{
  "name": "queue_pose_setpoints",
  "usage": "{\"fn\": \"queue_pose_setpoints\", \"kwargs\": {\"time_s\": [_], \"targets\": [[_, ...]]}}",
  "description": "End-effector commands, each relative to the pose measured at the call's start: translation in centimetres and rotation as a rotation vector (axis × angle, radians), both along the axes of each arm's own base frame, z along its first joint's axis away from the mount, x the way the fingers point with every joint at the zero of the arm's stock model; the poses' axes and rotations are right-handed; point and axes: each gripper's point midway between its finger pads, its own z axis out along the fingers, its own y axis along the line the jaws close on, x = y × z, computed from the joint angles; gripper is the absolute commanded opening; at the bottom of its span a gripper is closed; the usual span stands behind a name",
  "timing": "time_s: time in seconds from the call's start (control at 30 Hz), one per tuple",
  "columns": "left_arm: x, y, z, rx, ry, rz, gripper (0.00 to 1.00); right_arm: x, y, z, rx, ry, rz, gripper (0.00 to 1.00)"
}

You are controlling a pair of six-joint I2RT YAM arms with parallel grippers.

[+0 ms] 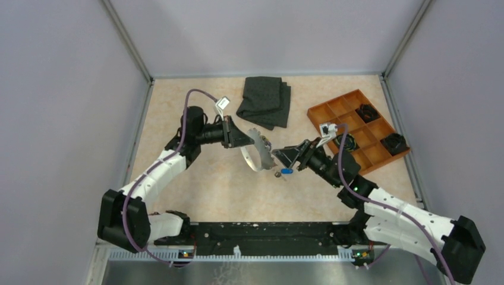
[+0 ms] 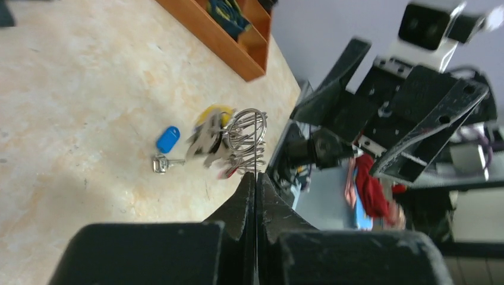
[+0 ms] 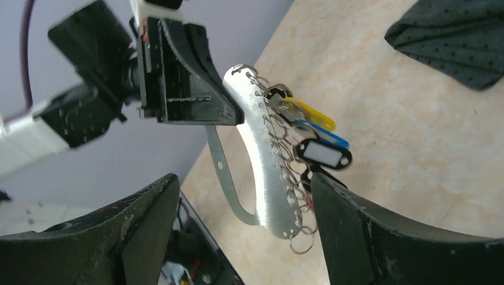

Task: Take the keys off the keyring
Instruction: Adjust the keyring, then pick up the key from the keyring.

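Item 1, my left gripper (image 2: 255,178): pinching keyring (image 3: 267,172), keys (image 3: 318,151) attached.
Item 2, my right gripper (image 1: 280,155): spread.
Item 3, blue-tagged key (image 1: 286,171): loose, table (image 1: 202,190) centre.

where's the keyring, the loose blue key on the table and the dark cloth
keyring (image 3: 264,172): right wrist view, middle of the pale curved band
loose blue key (image 2: 168,139): left wrist view, its blue plastic head
dark cloth (image 1: 264,102): top external view, centre of the folded stack

Keys (image 2: 208,139) blurred (left wrist view), tiny from above.
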Motion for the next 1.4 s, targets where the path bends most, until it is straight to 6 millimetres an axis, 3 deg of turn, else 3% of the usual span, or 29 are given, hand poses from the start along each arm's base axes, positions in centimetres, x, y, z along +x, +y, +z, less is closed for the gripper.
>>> {"fn": "queue_pose_setpoints", "kwargs": {"time_s": [0.0,0.17,0.33,0.43,0.77,0.9,1.07,1.37], "targets": [[-3.6,-0.1,1.7,-0.019,-0.057,-0.253,0.00,-2.4,1.2,4.3,-0.154,-0.320,0.176,0.79],[-5.8,-0.1,2.3,-0.086,0.048,-0.405,0.00,-4.7,1.4,5.2,-0.238,-0.398,0.312,0.70],[-6.9,0.0,3.0,-0.135,0.169,-0.485,0.00,-8.2,0.8,5.2,-0.241,-0.482,0.454,0.62],[-7.4,0.1,3.6,-0.162,0.207,-0.514,0.00,-9.3,0.6,5.0,-0.214,-0.533,0.484,0.56],[-8.4,0.3,6.1,-0.223,0.403,-0.480,0.00,-10.8,-0.6,5.5,-0.087,-0.788,0.423,0.59],[-8.4,0.2,7.9,-0.260,0.413,-0.451,0.00,-11.1,-0.3,4.8,-0.084,-0.884,0.411,0.55],[-8.3,0.1,10.5,-0.309,0.403,-0.433,0.00,-11.6,-0.4,5.4,-0.060,-1.017,0.368,0.53],[-8.8,0.2,12.9,-0.313,0.394,-0.466,0.00,-12.5,1.8,7.1,-0.090,-1.144,0.421,0.46]]}}
